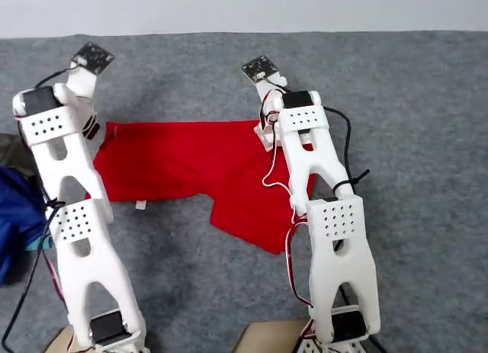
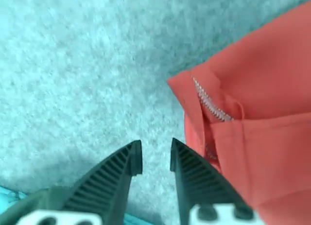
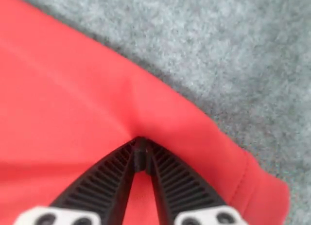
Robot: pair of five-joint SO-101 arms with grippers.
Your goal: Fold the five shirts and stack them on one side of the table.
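A red shirt (image 1: 183, 158) lies partly folded on the grey table (image 1: 415, 124), with one flap pointing toward the front. My left gripper (image 1: 94, 130) is at its far left corner. In the left wrist view the left gripper (image 2: 155, 157) is open by a narrow gap over bare felt, just beside the red shirt's corner (image 2: 262, 137) with its white stitched seam. My right gripper (image 1: 267, 136) is low at the shirt's far edge. Seen from its own wrist, the right gripper (image 3: 141, 154) is shut on a pinch of the red shirt (image 3: 73, 89) near the hem.
A bundle of blue cloth (image 1: 15, 216) lies at the table's left edge beside the left arm, with something dark (image 1: 9, 151) behind it. Bare grey felt spreads to the right of the right arm and in front of the shirt.
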